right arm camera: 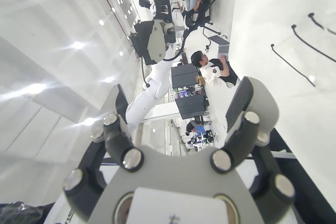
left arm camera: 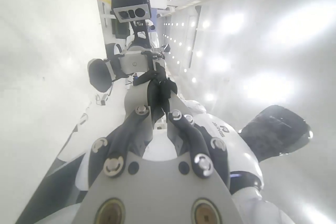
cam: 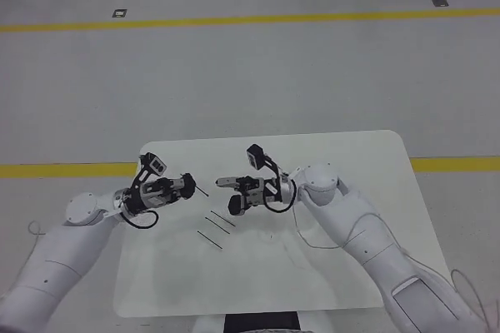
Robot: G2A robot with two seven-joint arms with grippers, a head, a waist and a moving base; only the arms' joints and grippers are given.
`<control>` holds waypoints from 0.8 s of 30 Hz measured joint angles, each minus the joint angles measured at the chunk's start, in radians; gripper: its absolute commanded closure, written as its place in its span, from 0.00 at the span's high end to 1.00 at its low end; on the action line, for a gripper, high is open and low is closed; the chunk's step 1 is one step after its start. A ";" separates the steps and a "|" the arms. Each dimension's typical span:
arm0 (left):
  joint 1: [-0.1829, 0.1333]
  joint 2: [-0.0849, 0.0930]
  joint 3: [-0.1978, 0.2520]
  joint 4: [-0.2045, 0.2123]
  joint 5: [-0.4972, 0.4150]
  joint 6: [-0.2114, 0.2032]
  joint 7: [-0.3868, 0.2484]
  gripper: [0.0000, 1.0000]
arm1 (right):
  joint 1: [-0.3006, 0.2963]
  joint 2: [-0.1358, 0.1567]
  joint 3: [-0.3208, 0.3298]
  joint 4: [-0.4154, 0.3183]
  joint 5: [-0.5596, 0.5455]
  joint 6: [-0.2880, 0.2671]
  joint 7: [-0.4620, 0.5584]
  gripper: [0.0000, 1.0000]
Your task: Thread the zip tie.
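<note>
My left gripper (cam: 186, 185) is held above the left part of the white table (cam: 350, 266) and is shut on a thin black zip tie (cam: 200, 191), whose free end pokes out toward the right arm. In the left wrist view the black pads (left arm camera: 153, 96) are pressed together on it. My right gripper (cam: 228, 192) faces the left one from a short gap away, level with it. Its fingers (right arm camera: 241, 99) stand wide apart with nothing between them. The left gripper (right arm camera: 155, 43) appears straight ahead in the right wrist view.
Three more black zip ties (cam: 217, 223) lie loose on the table just in front of and below the two grippers, also seen as zip ties (right arm camera: 292, 64) in the right wrist view. The table's right half and front are bare.
</note>
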 measured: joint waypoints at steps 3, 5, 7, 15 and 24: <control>0.025 -0.005 -0.045 -0.035 0.045 0.003 0.008 0.00 | 0.019 -0.006 -0.012 0.010 0.000 0.006 -0.016 1.00; 0.045 -0.014 -0.072 -0.047 0.056 0.003 -0.004 0.00 | 0.031 -0.009 -0.019 0.019 0.002 -0.002 -0.021 1.00; 0.051 -0.017 -0.080 -0.048 0.063 0.003 -0.011 0.00 | 0.032 -0.010 -0.019 0.020 0.002 -0.004 -0.021 1.00; 0.050 -0.017 -0.079 -0.047 0.063 0.003 -0.010 0.00 | 0.032 -0.009 -0.019 0.020 0.002 -0.004 -0.021 1.00; 0.054 -0.035 -0.104 -0.021 0.109 0.003 0.082 0.00 | 0.026 -0.014 -0.016 0.002 0.005 -0.063 -0.093 1.00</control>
